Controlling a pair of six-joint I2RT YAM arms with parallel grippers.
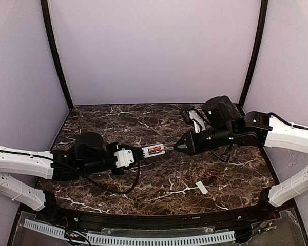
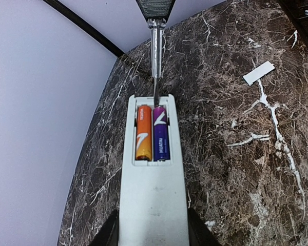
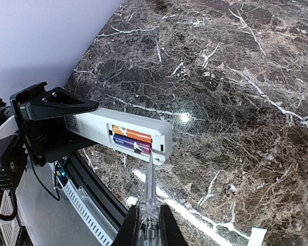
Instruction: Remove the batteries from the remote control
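My left gripper is shut on the near end of the white remote control, holding it above the marble table with its open battery recess facing up. Two batteries lie side by side in the recess, an orange one and a purple one. My right gripper is shut on a clear-handled tool. The tool's thin metal tip touches the far end of the purple battery, beside the orange one. In the top view the remote and the tool meet between the two grippers.
A small flat white cover piece lies on the dark marble table, front right of the remote, also seen as a cover piece from the left wrist. Pale walls and black corner posts enclose the table.
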